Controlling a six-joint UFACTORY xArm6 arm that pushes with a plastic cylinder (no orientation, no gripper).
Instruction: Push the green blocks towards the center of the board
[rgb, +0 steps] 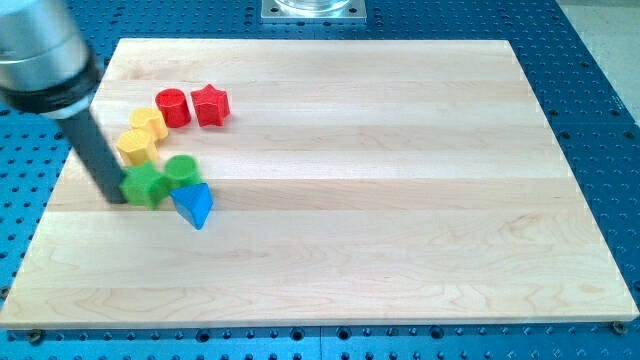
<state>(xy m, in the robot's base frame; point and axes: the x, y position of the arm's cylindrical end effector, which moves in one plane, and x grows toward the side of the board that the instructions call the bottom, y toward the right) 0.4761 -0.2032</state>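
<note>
Two green blocks lie at the view's left on the wooden board (380, 200): a green star-shaped block (145, 185) and a green round block (182, 169) just to its upper right, touching it. My tip (116, 198) stands at the left edge of the green star block, touching it. The dark rod rises from there toward the view's top left.
A blue triangular block (194, 205) lies right below the green blocks. Two yellow blocks (137, 147) (149, 122) sit above them. A red round block (173, 107) and a red star block (210, 105) lie further up. The board's left edge is close by.
</note>
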